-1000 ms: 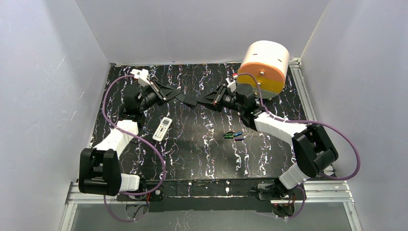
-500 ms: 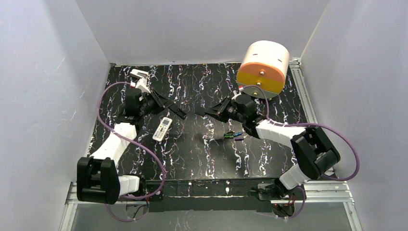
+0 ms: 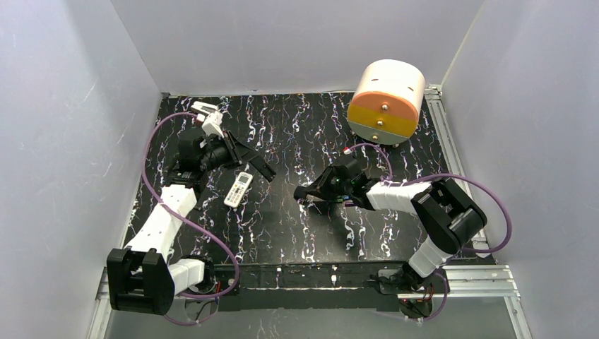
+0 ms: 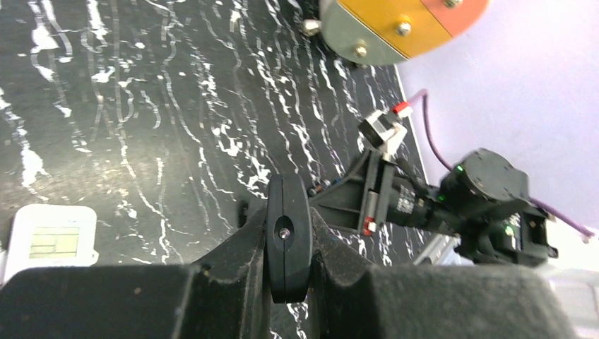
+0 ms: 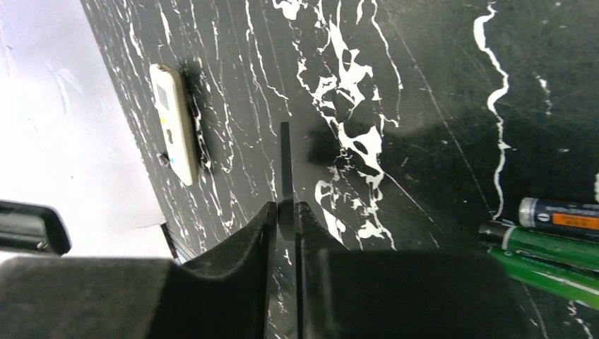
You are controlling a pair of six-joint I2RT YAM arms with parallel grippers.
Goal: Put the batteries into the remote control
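In the right wrist view the batteries (image 5: 558,236) run off the picture's edge, so their count cannot be told. From above, the right gripper (image 3: 299,192) and its arm cover most of them. In the left wrist view the remote control (image 4: 48,242) is cut by the edge and partly hidden behind the left gripper (image 4: 286,240). The orange-and-white drum (image 4: 395,21) is cropped there too. The thin black strip (image 5: 285,152) pinched in the right gripper shows only its edge.

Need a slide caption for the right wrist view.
Slightly open right gripper over the marbled table, remote at upper left, batteries at the right edge.
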